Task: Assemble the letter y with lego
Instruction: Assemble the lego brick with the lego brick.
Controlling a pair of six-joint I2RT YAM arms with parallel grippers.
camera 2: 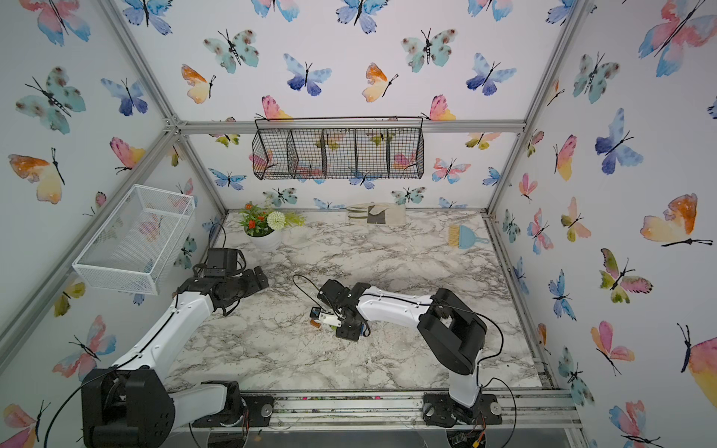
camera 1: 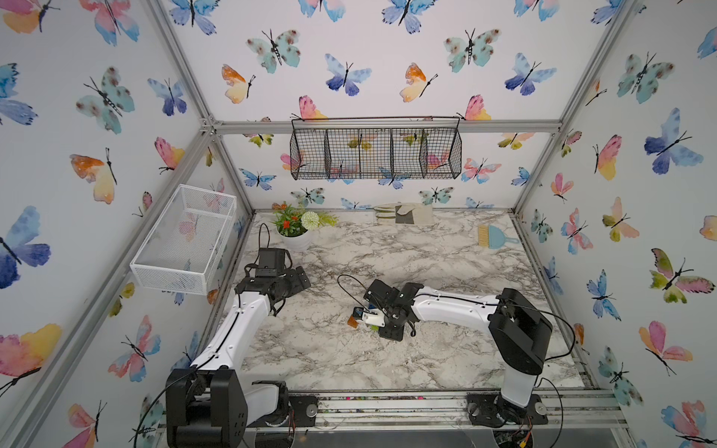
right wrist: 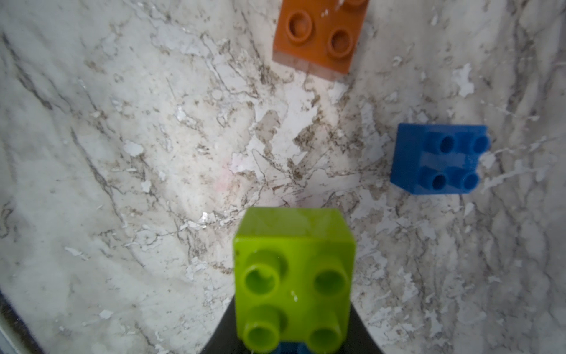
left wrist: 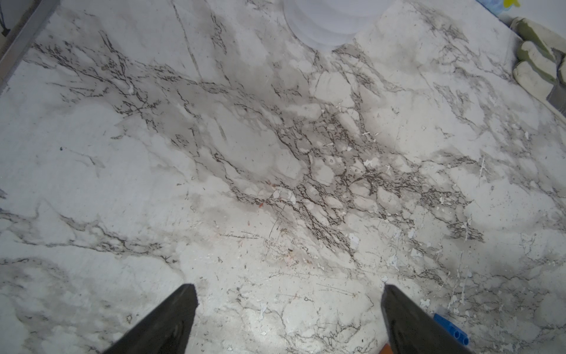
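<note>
Three bricks show in the right wrist view: a green brick [right wrist: 294, 269], an orange brick [right wrist: 320, 33] and a blue brick [right wrist: 441, 159]. The right gripper [right wrist: 292, 340] has its jaws clamped on the sides of the green brick, whose studs face back toward the wrist. The orange brick sits studs-up on the marble table [right wrist: 122, 153]. The blue brick sits studs-up, apart from both others.

In both top views the bricks lie near the middle of the table, a little toward its near edge, just left of the right arm's fingers. No finished letter y shows, and no pink or light-blue brick can be made out. A sliver of blue shows under the green brick at the frame's edge; what it is cannot be told.

The left gripper [left wrist: 288, 289] hangs with its jaws spread wide and nothing between them. It is over bare marble toward the far left, well apart from the bricks.

The step in hand looks like carrying the green brick to its place as one arm of the Y. Doing it well probably means keeping the brick level, squaring its edges to its neighbour before lowering, and pressing straight down rather than sliding. The idle left gripper could brace the base.
</note>
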